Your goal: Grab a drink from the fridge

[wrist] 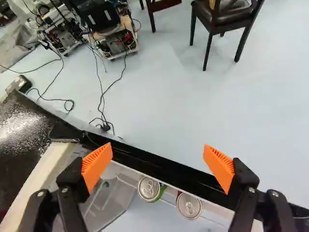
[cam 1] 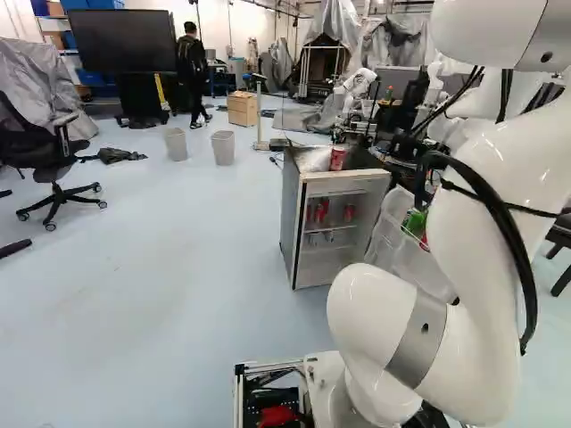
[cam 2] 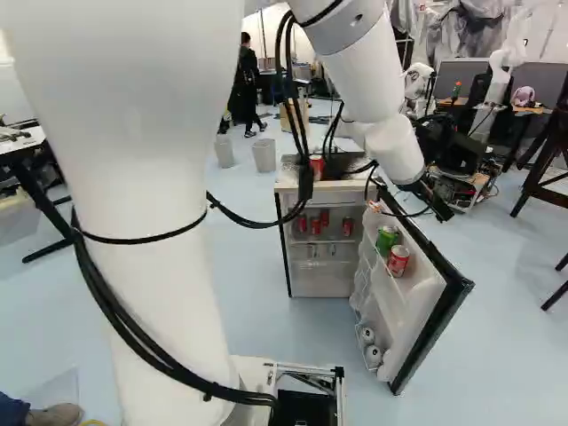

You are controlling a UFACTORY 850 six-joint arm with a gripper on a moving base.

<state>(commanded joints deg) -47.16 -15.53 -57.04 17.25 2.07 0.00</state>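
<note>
The fridge (cam 1: 290, 223) stands with its door (cam 2: 417, 306) swung wide. Red cans (cam 2: 324, 222) are on an inner shelf. The door's upper rack holds a green can (cam 2: 387, 238) and a red can (cam 2: 398, 260); white-topped cans (cam 2: 370, 355) sit lower in the door. My gripper (cam 2: 435, 197) hangs above the door. In the wrist view my gripper (wrist: 158, 162) is open, with nothing gripped; the tops of the green can (wrist: 149, 189) and the red can (wrist: 189, 206) show below, between its fingers.
Another red can (cam 1: 337, 158) stands on the fridge top. Beyond the door are a dark chair (wrist: 222, 19) and wheeled equipment with loose cables (wrist: 113, 38). Another robot (cam 1: 359, 82) stands behind the fridge. Two bins (cam 1: 223, 148) and an office chair (cam 1: 55, 160) stand farther left.
</note>
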